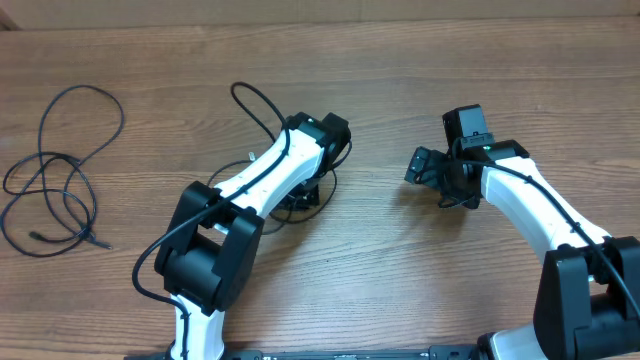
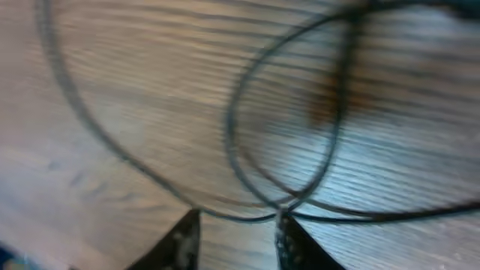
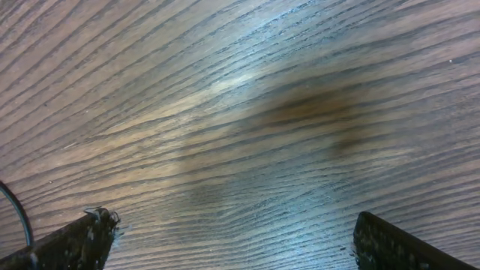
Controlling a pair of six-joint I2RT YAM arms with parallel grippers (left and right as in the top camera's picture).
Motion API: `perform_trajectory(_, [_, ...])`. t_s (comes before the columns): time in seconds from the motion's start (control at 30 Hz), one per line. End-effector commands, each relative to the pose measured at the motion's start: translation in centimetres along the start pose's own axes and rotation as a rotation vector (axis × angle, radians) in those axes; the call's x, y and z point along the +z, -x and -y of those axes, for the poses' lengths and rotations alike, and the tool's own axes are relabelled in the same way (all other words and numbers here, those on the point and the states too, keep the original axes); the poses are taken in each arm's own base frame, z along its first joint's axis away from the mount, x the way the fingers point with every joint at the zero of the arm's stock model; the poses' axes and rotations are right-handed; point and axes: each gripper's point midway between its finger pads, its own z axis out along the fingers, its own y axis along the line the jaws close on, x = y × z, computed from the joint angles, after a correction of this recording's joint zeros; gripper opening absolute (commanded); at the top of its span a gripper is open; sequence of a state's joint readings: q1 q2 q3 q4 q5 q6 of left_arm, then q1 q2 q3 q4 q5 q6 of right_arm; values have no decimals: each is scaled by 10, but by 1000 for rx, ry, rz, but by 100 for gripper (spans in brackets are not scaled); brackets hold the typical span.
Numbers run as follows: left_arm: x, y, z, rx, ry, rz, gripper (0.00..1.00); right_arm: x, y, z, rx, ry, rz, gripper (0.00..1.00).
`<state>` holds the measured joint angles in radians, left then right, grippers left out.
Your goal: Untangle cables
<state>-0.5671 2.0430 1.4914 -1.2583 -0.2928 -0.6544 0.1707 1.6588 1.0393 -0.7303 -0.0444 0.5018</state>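
Note:
One black cable [image 1: 45,157] lies in loose loops at the table's far left, away from both arms. A second cable [image 1: 262,95] loops out from under my left arm. In the left wrist view its blurred strands [image 2: 229,135] cross right in front of my left gripper [image 2: 236,223]. That gripper's jaws stand a little apart with bare wood between them, and the right fingertip [image 2: 282,225] is above the crossing. Seen from overhead, the left gripper [image 1: 300,197] hangs low over this cable. My right gripper [image 1: 420,166] [image 3: 232,229] is wide open over bare wood, with nothing between its fingers.
The wooden table [image 1: 400,70] stretches around both arms. A thin dark strand [image 3: 16,206] curves at the left edge of the right wrist view. The black arm bases [image 1: 205,250] stand near the front edge.

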Motion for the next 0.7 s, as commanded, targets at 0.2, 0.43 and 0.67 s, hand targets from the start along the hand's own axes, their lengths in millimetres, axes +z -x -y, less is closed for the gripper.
perform_trajectory(0.2, [16, -10, 14, 135, -77, -39, 57, 2, -1, 3, 7, -12, -1, 100])
perform_trajectory(0.43, [15, -19, 26, 357, -155, -67, 61, 2, -1, 3, 7, -12, -1, 100])
perform_trajectory(0.67, [14, -24, 30, 615, -199, -65, 100, 2, -1, 3, 7, -12, -1, 100])
